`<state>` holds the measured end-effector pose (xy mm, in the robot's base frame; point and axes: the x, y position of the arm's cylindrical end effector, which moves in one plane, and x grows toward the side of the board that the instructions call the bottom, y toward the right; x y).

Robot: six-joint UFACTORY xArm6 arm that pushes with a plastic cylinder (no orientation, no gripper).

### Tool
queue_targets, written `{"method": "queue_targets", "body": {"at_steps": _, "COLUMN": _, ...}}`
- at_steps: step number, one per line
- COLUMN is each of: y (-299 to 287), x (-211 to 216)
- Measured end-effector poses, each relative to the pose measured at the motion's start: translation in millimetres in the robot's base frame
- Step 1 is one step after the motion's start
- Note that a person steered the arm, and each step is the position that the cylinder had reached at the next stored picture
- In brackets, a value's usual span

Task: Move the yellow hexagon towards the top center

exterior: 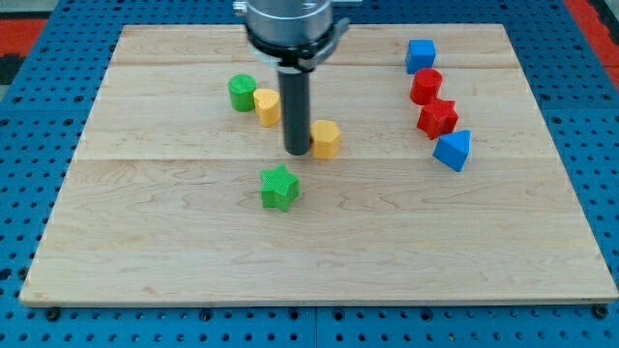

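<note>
The yellow hexagon (327,138) sits a little above the middle of the wooden board (319,242). My tip (297,152) is right beside the hexagon's left side, touching or nearly touching it. A second yellow block (267,106), rounded in shape, lies up and to the left of the rod, next to a green cylinder (242,93). A green star (280,188) lies just below my tip.
At the view's right stand a blue cube (421,55), a red cylinder (426,87), a red star (437,118) and a blue triangular block (454,150) in a line running downward. The arm's body (288,24) hangs over the top center.
</note>
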<state>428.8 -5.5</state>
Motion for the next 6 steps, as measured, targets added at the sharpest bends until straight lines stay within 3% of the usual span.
{"method": "queue_targets", "body": {"at_steps": 1, "y": 16, "x": 9}}
{"method": "queue_targets", "body": {"at_steps": 2, "y": 59, "x": 45}}
{"method": "queue_targets", "body": {"at_steps": 6, "y": -15, "x": -132}}
